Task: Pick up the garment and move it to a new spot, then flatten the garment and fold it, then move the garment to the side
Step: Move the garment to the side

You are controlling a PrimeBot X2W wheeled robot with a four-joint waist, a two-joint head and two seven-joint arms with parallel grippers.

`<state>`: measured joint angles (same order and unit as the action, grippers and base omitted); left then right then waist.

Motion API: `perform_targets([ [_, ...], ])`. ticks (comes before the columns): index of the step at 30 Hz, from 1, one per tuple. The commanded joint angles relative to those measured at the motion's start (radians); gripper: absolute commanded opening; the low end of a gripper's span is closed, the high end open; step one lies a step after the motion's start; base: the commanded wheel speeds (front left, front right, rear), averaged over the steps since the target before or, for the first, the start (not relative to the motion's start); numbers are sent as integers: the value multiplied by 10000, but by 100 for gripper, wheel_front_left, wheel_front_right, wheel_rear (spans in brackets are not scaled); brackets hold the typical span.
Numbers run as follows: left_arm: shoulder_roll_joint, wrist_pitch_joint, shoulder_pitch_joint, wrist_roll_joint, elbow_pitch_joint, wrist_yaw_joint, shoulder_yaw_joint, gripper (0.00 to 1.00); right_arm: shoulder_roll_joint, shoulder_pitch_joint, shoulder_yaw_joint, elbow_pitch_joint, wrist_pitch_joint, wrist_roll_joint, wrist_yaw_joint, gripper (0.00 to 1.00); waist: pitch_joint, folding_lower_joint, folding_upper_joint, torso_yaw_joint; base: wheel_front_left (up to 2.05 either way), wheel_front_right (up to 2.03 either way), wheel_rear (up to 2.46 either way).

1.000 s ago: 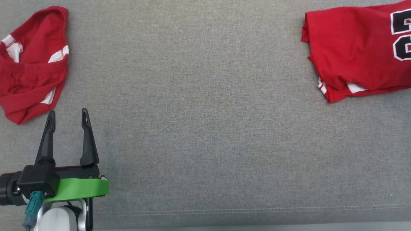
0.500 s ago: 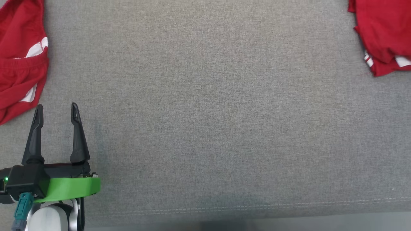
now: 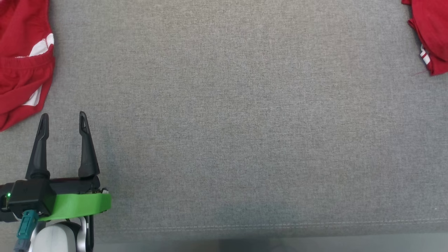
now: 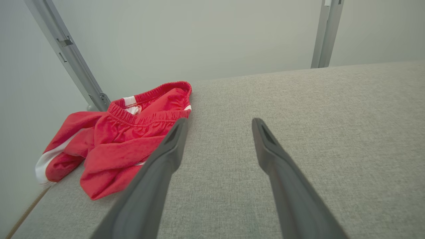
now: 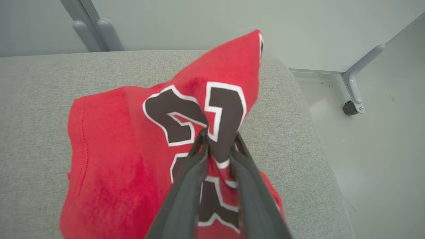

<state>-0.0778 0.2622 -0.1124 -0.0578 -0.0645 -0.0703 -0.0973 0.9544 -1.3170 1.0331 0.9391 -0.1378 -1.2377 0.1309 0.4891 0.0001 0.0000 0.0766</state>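
Note:
The garment (image 5: 116, 139) is a red jersey with black, white-edged numerals, lying at the right end of the grey cloth surface (image 3: 224, 105). In the head view, its edge (image 3: 434, 35) shows at the top right corner. My right gripper (image 5: 219, 137) is shut on a raised fold of the garment at the numerals. My left gripper (image 3: 63, 119) hovers open at the lower left with nothing between its fingers (image 4: 172, 146).
Red shorts with white trim (image 3: 21, 70) lie crumpled at the far left, just beyond my left gripper; the left wrist view has them (image 4: 126, 142) left of the fingers. The surface's right edge (image 5: 318, 132) drops to the floor beside a metal leg with a caster (image 5: 352, 106).
The head camera shifted early on. Since half a second ago, the jersey has slid further right towards the picture's edge. The shorts and my left gripper have stayed put.

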Motion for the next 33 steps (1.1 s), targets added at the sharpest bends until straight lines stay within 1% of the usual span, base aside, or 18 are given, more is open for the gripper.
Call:
perform_targets([
  [1, 2, 23, -118, 47, -9, -4, -28, 100, 69, -172, 97, 127, 121, 178, -3, 100, 1, -1, 0, 25, 0, 0, 0],
  [4, 24, 23, -109, 46, 2, 10, -68, 100, 85, -329, 404, 307, 416, 689, -3, 100, -10, -1, 0, 43, 0, 0, 0],
  [9, 55, 23, -152, 35, 45, 21, -71, 100, -114, -638, 654, 552, 1335, 1241, -3, 100, -93, -1, 0, 31, 0, 0, 0],
  [12, 91, 21, -145, -27, 114, 46, -61, 100, -356, -639, 619, 450, 2084, 1229, -3, 100, -280, -1, 0, -5, 0, 0, 0],
  [18, 152, 23, 121, -171, 273, 76, -51, 100, -1034, 81, 440, 59, 3568, 765, -3, 100, -1119, -1, 0, -124, 0, 0, 0],
  [20, 158, 21, 235, -208, 335, 76, -64, 100, -1202, 296, 325, -72, 3863, 724, -5, 100, -1419, -1, 0, -205, 0, 0, 0],
  [23, 181, 23, 346, -274, 406, 77, -108, 100, -1514, 783, 40, -167, 4030, 736, -5, 100, -1847, -1, 0, -333, 0, 0, 0],
  [25, 194, 23, 486, -315, 451, 102, -126, 100, -1652, 856, -560, -278, 4039, 948, -5, 100, -2079, -1, 0, -410, 0, 0, 0],
  [28, 209, 23, 666, -345, 489, 134, -179, 100, -2096, 1586, -1698, -529, 4036, 1551, -3, 100, -2413, -1, 0, -549, 0, 0, 0],
  [33, 227, 23, 967, -410, 510, 182, -293, 100, -2888, 2959, -4126, -1439, 4041, 3095, -5, 100, -2839, -1, 0, -800, 0, 0, 0],
])
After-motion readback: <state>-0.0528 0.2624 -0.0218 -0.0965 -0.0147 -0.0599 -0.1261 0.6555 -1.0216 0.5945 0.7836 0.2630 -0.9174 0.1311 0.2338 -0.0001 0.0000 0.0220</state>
